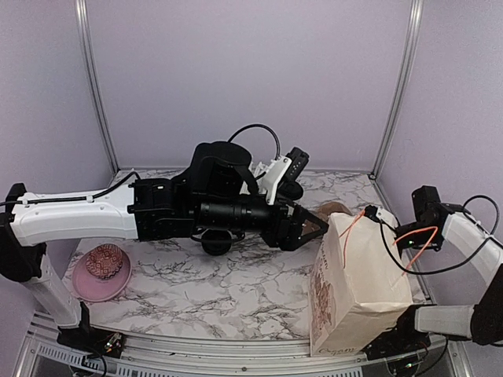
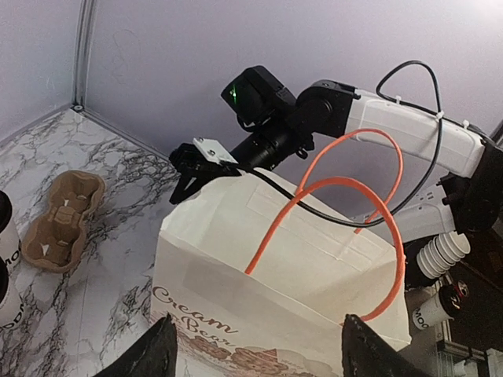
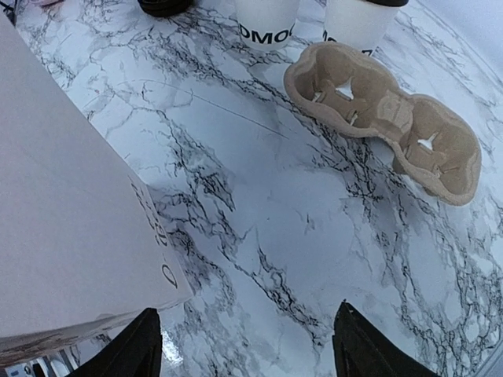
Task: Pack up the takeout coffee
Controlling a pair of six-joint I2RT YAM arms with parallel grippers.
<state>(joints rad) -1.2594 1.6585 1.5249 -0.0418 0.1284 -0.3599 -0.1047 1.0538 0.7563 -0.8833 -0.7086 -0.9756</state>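
The left gripper (image 2: 259,322) and right gripper (image 3: 245,312) are seen spread, empty; the takeout cups (image 3: 267,20) are flanked by a cardboard carrier (image 3: 385,110) (paper bag (image 2: 299,259) blocking the left).

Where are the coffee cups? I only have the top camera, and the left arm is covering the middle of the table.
Observer: The right wrist view shows the two coffee cups standing on the marble table beside the cardboard carrier.
Operator: Anything in the carrier?
Observer: No, both wells are empty.
Operator: And the other arm, holding anything?
Observer: No, the right hand is open over bare marble, next to the paper bag.
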